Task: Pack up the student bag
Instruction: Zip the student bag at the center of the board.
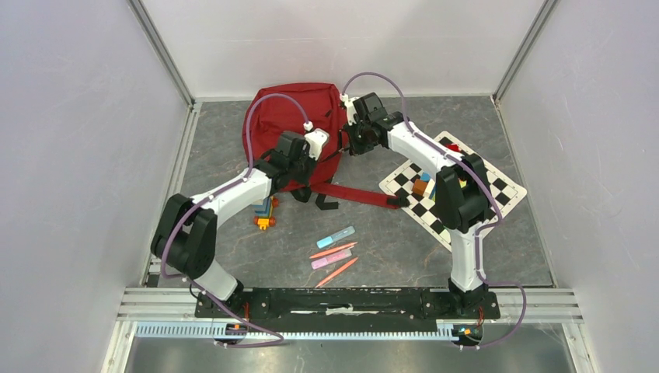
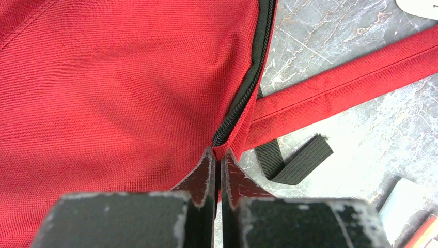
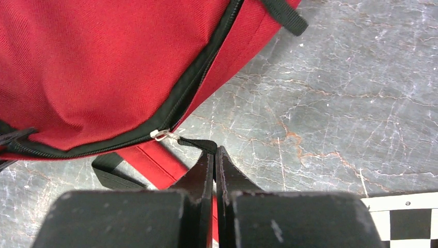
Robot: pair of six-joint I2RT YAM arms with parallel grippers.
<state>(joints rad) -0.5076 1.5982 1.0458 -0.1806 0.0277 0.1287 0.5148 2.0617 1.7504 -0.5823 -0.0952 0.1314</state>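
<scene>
The bag (image 1: 284, 116) lies flat at the far middle of the tabletop (image 1: 388, 249), its top end by the back wall. One red strap (image 1: 357, 194) trails from its near edge towards the right. Both arms reach in over the near part of the bag, the left from the left side and the right from the right side.

In the left wrist view, the left hand (image 2: 218, 155) is closed, its two fingers pinching the red fabric edge of the bag just where the black zip (image 2: 247, 85) ends. The zip runs up and away from the fingertips along the bag's side. The strap passes beside them, and a short black webbing end (image 2: 297, 160) lies on the tabletop next to it.

In the right wrist view, the right hand (image 3: 215, 154) is also closed, clamped on a small black pull (image 3: 199, 143). The pull is joined to the silver slider (image 3: 162, 136) on the zip. The slider sits at the bag's right edge, well above the tabletop, with the pull drawn taut between it and the fingertips.

To the right of the bag lies a checkered board (image 1: 486, 186) with a few coloured blocks (image 1: 423, 186) on it, partly hidden by the right arm. More blocks (image 1: 265, 216) sit under the left forearm. Some pens (image 1: 332, 257) lie towards the middle of the tabletop's front edge, well apart from the bag.
</scene>
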